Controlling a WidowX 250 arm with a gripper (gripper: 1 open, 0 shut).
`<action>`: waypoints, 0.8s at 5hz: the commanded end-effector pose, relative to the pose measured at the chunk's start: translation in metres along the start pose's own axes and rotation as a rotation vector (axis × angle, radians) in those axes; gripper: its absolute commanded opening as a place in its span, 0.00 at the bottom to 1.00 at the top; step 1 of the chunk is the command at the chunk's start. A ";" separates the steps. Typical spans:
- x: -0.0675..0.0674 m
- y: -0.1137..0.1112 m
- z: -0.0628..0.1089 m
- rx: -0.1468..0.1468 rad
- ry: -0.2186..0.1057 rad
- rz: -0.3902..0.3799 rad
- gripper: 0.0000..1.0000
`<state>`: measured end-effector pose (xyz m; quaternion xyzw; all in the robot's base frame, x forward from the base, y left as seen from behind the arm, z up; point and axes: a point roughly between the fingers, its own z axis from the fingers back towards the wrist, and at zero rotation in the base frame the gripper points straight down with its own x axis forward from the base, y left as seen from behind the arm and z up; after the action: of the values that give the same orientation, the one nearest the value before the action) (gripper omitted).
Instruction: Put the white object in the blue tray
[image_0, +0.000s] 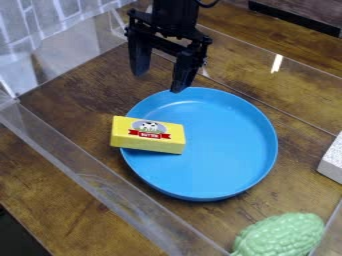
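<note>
claw (166, 73) open, holding nothing, above the far rim of the blue tray (201, 170). white object (333, 157) on the table right of the tray, cut off by frame edge; lies right and nearer the camera from claw. long axis unclear.

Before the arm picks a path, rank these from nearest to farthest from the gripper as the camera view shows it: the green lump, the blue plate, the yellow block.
1. Blue plate: its rim lies just below the gripper.
2. Yellow block: at the plate's left side in the image.
3. Bumpy light-green lump: bottom right corner area.
</note>
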<state>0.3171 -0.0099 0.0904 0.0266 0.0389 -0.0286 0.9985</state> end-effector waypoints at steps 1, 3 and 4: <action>0.002 -0.012 0.005 -0.003 -0.026 -0.031 1.00; 0.000 -0.062 0.010 -0.024 -0.067 -0.117 1.00; -0.006 -0.091 0.015 -0.033 -0.096 -0.163 1.00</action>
<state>0.3046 -0.1002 0.0805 0.0100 0.0261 -0.1097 0.9936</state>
